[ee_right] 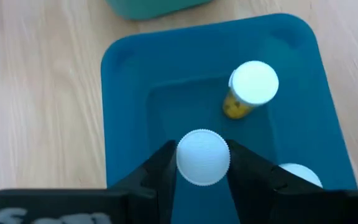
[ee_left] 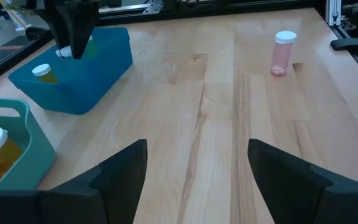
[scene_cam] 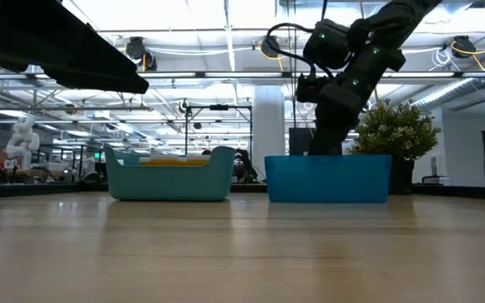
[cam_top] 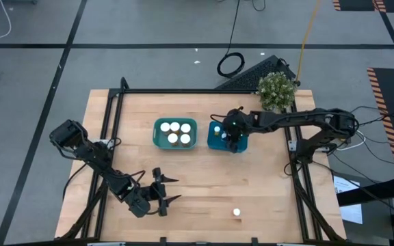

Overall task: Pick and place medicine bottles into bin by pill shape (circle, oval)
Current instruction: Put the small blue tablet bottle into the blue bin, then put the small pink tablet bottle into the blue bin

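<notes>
A medicine bottle sits clenched between our right pincer fingers, above the blue bin. Left of that bin, our left pincer hangs released over the desk.

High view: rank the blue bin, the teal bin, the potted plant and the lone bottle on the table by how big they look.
1. teal bin, clearly the widest.
2. blue bin and potted plant: too close to rank, since the right gripper covers part of the bin.
3. lone bottle, by far the smallest.
</notes>
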